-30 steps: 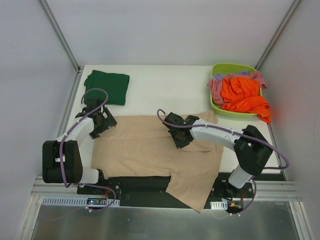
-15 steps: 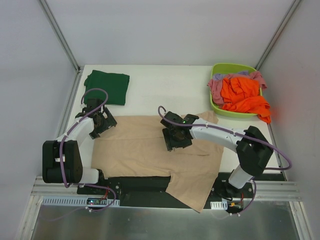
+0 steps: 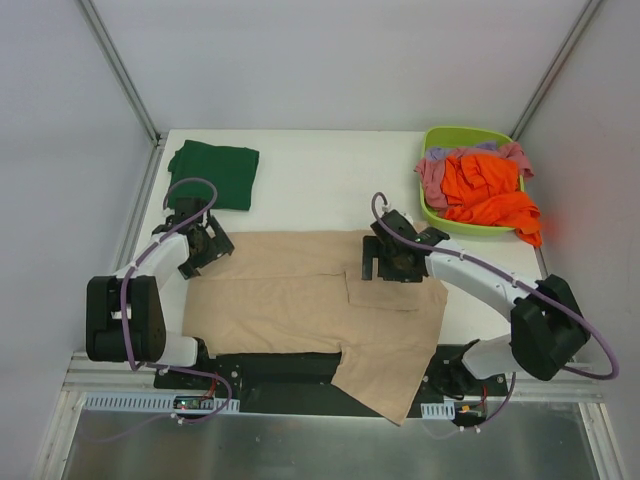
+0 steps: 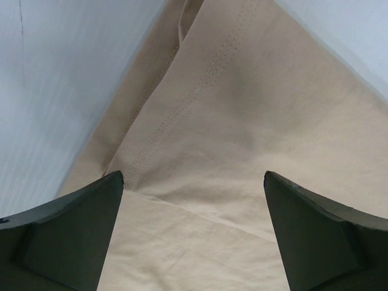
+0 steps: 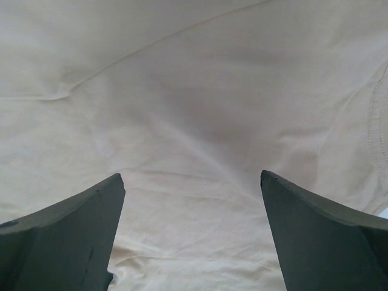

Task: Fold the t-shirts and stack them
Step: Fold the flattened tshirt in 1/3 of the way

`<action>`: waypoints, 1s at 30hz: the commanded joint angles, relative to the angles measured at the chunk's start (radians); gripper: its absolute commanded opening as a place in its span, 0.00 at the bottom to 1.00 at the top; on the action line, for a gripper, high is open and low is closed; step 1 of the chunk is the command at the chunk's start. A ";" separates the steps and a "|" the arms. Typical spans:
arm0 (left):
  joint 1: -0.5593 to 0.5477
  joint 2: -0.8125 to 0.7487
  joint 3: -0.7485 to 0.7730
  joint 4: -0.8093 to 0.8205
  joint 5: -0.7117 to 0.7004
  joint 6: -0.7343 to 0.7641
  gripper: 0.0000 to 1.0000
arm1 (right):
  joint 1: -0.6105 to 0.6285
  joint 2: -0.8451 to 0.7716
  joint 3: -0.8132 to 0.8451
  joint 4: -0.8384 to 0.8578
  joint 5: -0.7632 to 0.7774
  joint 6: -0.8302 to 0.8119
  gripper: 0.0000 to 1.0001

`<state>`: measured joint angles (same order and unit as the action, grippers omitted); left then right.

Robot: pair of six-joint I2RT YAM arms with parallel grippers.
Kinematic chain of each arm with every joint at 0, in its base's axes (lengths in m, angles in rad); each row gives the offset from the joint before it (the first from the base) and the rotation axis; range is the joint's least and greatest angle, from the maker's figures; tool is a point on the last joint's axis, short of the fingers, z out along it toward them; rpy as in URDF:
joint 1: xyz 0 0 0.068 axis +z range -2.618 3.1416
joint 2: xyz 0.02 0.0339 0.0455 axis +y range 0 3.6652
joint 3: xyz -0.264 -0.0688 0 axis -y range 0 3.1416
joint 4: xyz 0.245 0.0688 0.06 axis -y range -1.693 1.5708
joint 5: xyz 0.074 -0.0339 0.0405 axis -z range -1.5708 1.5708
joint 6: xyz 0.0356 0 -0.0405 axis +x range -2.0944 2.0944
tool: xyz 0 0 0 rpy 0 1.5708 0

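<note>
Now both arms [image 3: 150, 255] [image 3: 480, 280] stoop low over the beige t-shirt [image 3: 290, 300], jaws spread.

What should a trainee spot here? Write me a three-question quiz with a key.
1. What colour is the spread t-shirt under the left tool and the right tool?
2. Where is the dark green t-shirt? A on the beige one; B folded at the table's far-left corner; C in the right tool.
3. True or false: the right tool is shut on cloth.
Key: 1 beige; 2 B; 3 false.
</note>
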<state>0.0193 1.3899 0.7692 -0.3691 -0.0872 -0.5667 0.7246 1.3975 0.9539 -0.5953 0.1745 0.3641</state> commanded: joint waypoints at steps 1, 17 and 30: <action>0.007 0.021 0.004 0.010 -0.023 -0.005 0.99 | -0.066 0.049 -0.052 0.098 -0.066 0.001 0.96; 0.096 0.213 0.162 -0.053 -0.095 -0.021 0.99 | -0.149 0.342 0.127 0.147 -0.164 -0.175 0.96; 0.111 0.347 0.371 -0.111 -0.095 -0.012 0.99 | -0.237 0.449 0.262 0.177 -0.230 -0.229 0.96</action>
<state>0.1200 1.7531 1.1088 -0.4427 -0.1627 -0.5835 0.5026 1.8145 1.1805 -0.4492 -0.0067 0.1730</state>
